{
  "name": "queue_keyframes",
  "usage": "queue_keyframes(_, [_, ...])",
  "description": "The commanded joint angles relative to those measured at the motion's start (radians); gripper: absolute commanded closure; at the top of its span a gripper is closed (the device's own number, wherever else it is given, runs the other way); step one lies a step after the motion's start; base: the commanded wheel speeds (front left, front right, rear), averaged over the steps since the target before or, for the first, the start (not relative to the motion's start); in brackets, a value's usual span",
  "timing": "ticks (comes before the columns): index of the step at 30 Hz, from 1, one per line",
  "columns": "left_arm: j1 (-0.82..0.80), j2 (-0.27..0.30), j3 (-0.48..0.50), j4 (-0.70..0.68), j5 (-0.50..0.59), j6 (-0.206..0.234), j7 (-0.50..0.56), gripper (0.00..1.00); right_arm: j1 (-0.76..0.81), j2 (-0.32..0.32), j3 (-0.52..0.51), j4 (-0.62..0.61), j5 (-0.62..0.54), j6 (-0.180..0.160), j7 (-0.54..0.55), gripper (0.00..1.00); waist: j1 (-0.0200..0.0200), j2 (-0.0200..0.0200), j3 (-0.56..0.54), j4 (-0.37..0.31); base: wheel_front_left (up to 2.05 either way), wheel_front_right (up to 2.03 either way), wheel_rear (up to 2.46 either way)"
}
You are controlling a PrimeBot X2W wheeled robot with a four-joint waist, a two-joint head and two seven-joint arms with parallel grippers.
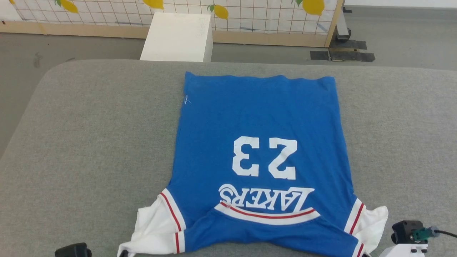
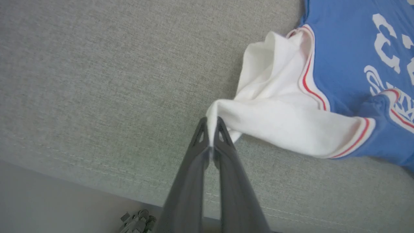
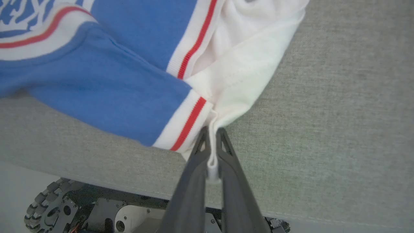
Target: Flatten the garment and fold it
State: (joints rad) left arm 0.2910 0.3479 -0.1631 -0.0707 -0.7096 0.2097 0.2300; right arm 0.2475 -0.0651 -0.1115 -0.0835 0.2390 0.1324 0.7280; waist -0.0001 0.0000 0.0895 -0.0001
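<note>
Left gripper (image 2: pixel 212 122) and right gripper (image 3: pixel 212 130) are each clamping a white sleeve tip of the garment (image 1: pixel 260 135), lying on the grey desk (image 1: pixel 89 142), its long axis running away from both.

The bright blue soft-knit T-shirt (image 1: pixel 260 121) with white sleeves runs off the head view's bottom edge at both near corners. Beyond its hem, the far edge of the grey fabric worktop (image 1: pixel 89 142) hides the base of the square white box (image 1: pixel 176 35).
</note>
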Motion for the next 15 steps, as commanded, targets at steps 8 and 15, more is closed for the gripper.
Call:
queue_keyframes(8, [-0.009,-0.018,-0.013,0.032,0.017,-0.033,-0.061,1.0,-0.127,0.012,-0.024,0.024,0.019,-0.002,-0.217,0.0,0.0001,0.0,0.006,0.011,0.0,0.0,0.0])
queue_keyframes(15, [-0.056,-0.022,-0.021,0.011,0.032,-0.043,-0.087,1.0,-0.42,0.014,-0.07,0.117,-0.036,-0.002,-0.485,0.0,0.0001,0.0,0.082,0.055,0.0,0.0,0.0])
